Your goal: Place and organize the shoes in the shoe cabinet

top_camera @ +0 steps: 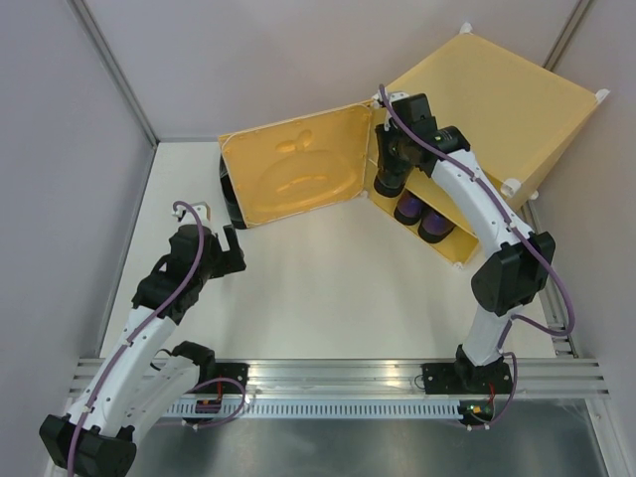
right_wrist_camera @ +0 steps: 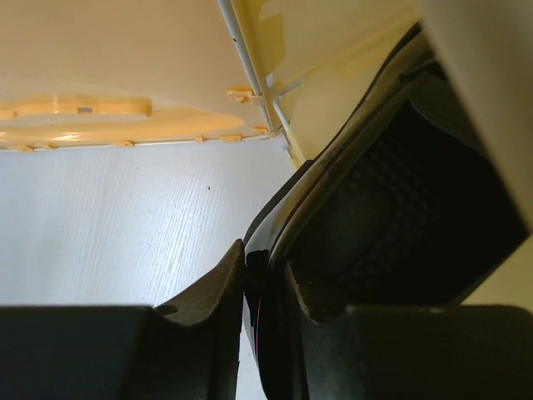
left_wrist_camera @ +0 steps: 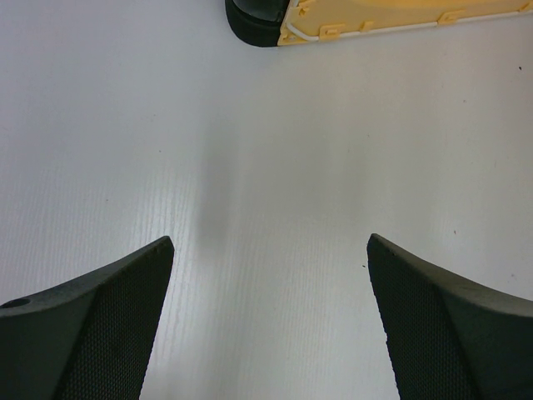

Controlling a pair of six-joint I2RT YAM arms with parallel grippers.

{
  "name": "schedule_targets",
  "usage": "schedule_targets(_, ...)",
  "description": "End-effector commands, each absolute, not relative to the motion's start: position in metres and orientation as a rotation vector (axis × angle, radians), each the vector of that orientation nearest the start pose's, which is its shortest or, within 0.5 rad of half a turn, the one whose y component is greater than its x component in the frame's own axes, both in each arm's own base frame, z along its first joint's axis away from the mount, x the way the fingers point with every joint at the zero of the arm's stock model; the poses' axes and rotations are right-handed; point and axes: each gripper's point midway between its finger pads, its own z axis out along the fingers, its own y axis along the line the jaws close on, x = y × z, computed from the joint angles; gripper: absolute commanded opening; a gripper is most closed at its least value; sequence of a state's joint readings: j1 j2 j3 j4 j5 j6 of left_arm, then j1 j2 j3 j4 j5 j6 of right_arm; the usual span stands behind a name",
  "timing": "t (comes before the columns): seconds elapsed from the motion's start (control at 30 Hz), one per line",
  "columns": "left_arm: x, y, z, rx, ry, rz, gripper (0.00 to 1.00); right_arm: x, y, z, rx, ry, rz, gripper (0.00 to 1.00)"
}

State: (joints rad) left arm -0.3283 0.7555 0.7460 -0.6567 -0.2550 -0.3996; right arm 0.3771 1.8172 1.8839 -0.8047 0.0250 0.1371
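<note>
left end effector [left_wrist_camera: 268, 242]: wide open | right end effector [right_wrist_camera: 265, 267]: narrow, pinching black shoe [right_wrist_camera: 391, 217] wall at shoe cabinet [top_camera: 497, 89]

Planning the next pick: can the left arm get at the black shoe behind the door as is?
Probably yes, but only partly. The left claw is open, with bare table between it and the black shoe. The door hides all but one end of it, so only that end looks reachable.
</note>
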Motion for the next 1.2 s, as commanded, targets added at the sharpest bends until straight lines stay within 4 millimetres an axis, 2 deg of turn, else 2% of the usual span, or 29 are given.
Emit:
schedule_targets(0.0,0.244,-0.052,0.172,-0.174,2.188,-0.113,1.00,0.489,0.150,0.295,-0.153,2.115,0.140,0.31)
schedule_targets(0.1,0.244,-0.053,0.172,-0.173,2.190,-0.114,1.00,0.484,0.150,0.299,-0.149,2.102,0.148,0.49)
schedule_targets(0.2,0.244,-0.052,0.172,-0.174,2.190,-0.114,1.00,0.475,0.148,0.314,-0.144,2.068,0.165,0.62)
schedule_targets(0.27,0.244,-0.053,0.172,-0.172,2.189,-0.117,1.00,0.471,0.148,0.317,-0.150,2.052,0.177,0.67)
schedule_targets(0.3,0.244,-0.053,0.172,-0.172,2.188,-0.117,1.00,0.467,0.148,0.327,-0.149,2.026,0.192,0.72)
schedule_targets(0.33,0.244,-0.053,0.173,-0.172,2.184,-0.121,1.00,0.464,0.148,0.322,-0.157,2.030,0.199,0.75)
schedule_targets(0.4,0.243,-0.053,0.173,-0.173,2.183,-0.119,1.00,0.459,0.149,0.336,-0.161,1.980,0.220,0.79)
schedule_targets(0.47,0.243,-0.053,0.173,-0.175,2.182,-0.121,1.00,0.455,0.150,0.334,-0.175,1.972,0.234,0.79)
schedule_targets(0.5,0.243,-0.053,0.173,-0.173,2.183,-0.119,1.00,0.453,0.150,0.344,-0.172,1.936,0.243,0.80)
schedule_targets(0.77,0.243,-0.052,0.173,-0.174,2.181,-0.119,1.00,0.453,0.148,0.368,-0.180,1.818,0.239,0.80)
schedule_targets(1.03,0.244,-0.052,0.173,-0.176,2.181,-0.117,1.00,0.454,0.163,0.361,-0.241,1.799,0.265,0.82)
schedule_targets(1.17,0.243,-0.052,0.174,-0.176,2.179,-0.118,1.00,0.457,0.170,0.339,-0.317,1.864,0.229,0.85)
